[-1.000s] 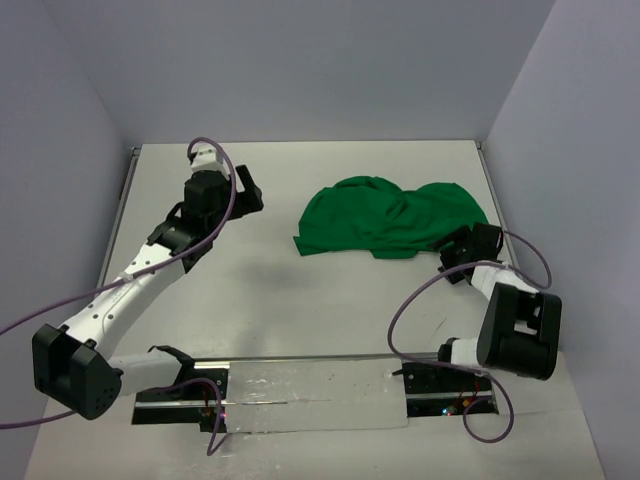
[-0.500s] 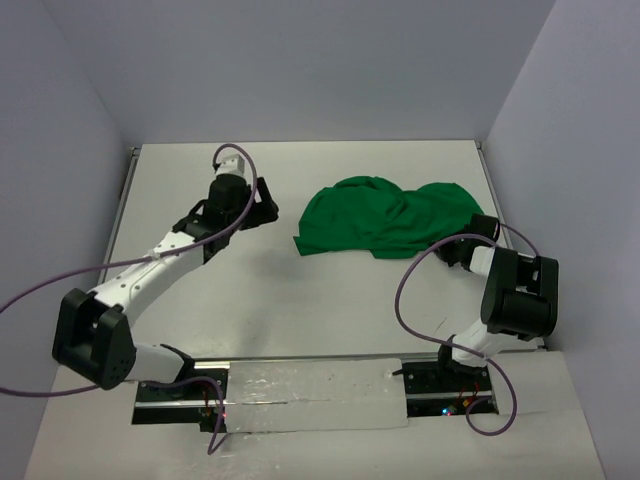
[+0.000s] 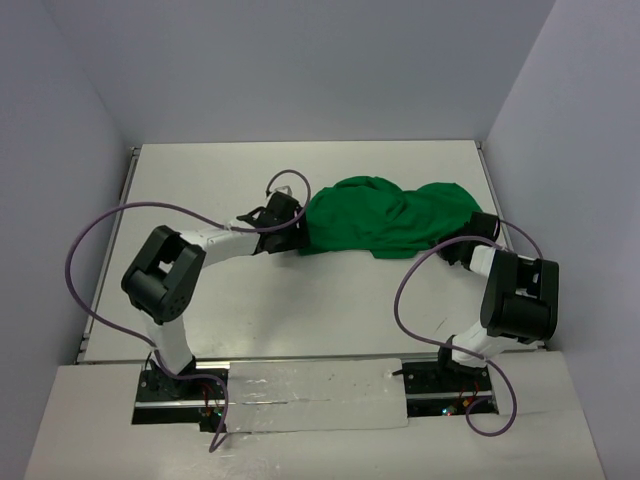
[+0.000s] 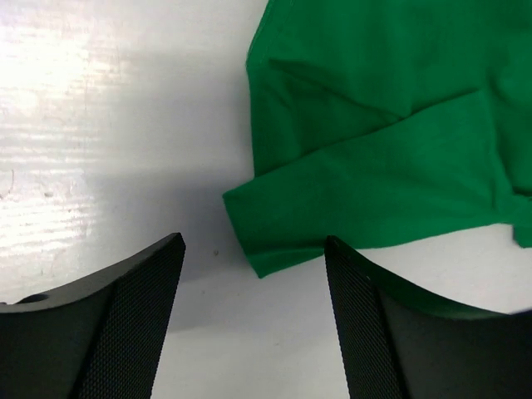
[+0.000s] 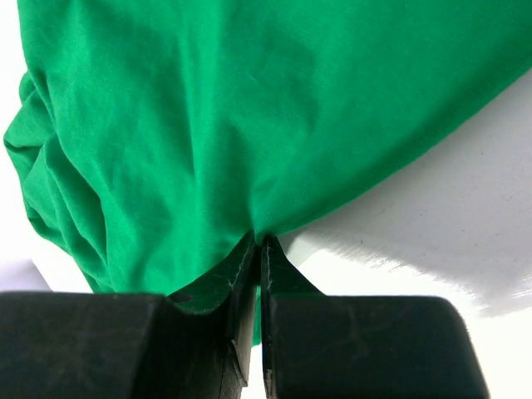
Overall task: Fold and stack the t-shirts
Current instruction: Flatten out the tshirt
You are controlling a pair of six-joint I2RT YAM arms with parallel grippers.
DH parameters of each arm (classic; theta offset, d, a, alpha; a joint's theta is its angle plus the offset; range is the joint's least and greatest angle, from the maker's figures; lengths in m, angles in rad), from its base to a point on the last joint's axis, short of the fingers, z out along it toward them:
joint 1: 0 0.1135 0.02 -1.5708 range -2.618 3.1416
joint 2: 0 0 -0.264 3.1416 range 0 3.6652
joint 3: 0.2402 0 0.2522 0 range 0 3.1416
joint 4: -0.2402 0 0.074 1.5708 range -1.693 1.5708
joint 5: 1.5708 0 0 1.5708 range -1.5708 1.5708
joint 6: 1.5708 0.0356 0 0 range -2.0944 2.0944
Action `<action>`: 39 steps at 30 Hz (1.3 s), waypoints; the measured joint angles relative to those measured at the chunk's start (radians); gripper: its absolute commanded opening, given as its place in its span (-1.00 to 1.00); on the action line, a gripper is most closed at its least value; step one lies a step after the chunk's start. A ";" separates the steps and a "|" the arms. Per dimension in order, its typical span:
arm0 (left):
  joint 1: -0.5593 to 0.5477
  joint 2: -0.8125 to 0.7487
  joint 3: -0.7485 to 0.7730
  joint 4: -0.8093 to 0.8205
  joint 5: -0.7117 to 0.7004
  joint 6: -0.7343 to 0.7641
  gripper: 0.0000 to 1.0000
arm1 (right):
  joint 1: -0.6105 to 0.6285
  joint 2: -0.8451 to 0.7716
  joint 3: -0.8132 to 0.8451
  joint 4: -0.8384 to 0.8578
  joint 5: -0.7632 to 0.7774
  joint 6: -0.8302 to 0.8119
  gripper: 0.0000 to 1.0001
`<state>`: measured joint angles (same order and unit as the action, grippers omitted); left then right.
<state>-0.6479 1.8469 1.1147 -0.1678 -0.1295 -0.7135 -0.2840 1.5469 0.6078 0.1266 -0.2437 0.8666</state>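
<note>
On the table [image 3: 300, 300], right of centre and toward the back, lies the t-shirt [image 3: 390, 218]: one green heap, bunched and wrinkled, no fold in it, no stack started.

Step in hand looks like the first grasp, taking the cloth at two ends so it can be spread flat. So the task is at an early stage.

Right gripper [image 5: 259, 241] is at the shirt's right near edge. Its fingers are pressed together, with the hem pinched at their tips and green cloth showing along the inner face of one finger.

Left gripper [image 4: 253, 249] is low at the shirt's left corner. Its fingers [image 4: 133, 324] are wide apart, one on bare table and the other beside or over the cloth's lower edge. The pointed corner flap lies in the gap between them and nothing is gripped. Cannot tell whether the pads touch the table.

Next move probably calls for the left fingers to go slightly forward and close on that corner, catching one layer rather than the doubled flap. Then both arms lift and pull apart to open the shirt out.

Containers: none in view, no bin, basket or tray.
</note>
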 measured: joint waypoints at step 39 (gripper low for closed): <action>0.326 -0.035 1.101 -0.177 0.267 0.085 -0.79 | 0.673 -0.302 0.369 -0.315 0.092 -0.124 0.22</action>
<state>-0.3217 1.8121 2.2156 -0.3452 0.1371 -0.6282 0.3886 1.2444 0.9770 -0.1883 -0.1518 0.7429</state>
